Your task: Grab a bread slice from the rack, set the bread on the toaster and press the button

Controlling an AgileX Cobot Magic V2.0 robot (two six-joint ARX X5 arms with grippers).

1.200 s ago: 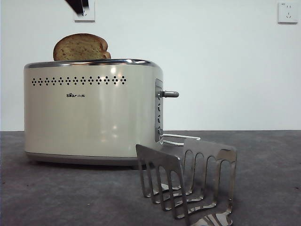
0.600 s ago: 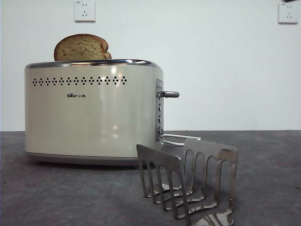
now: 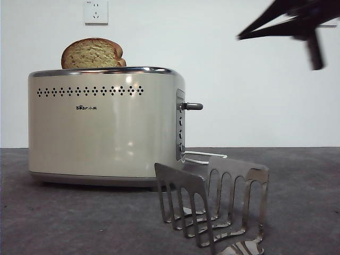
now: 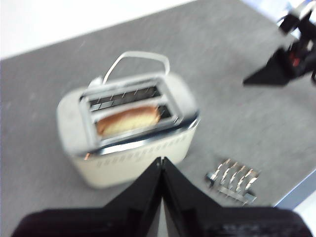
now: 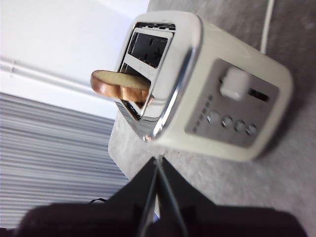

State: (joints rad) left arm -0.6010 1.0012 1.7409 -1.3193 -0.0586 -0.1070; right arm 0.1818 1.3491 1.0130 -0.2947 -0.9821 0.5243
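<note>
Toaster's short grey metal lever knob [image 3: 192, 106], stiff and smooth on the right end panel, wants a downward press from the narrow-closed, empty right hand [image 5: 157, 163].

We see a dark grey worktop [image 3: 64, 223]. On it stands the toaster [image 3: 103, 125], its white cord [image 3: 204, 155] trailing behind, and the rack [image 3: 212, 204] stands just beside the toaster.

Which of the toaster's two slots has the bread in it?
The slice of bread stands in the slot on the toaster's vent-hole side, the side facing the rack. The other slot, toward the white cord, shows only bare wire guides.
</note>
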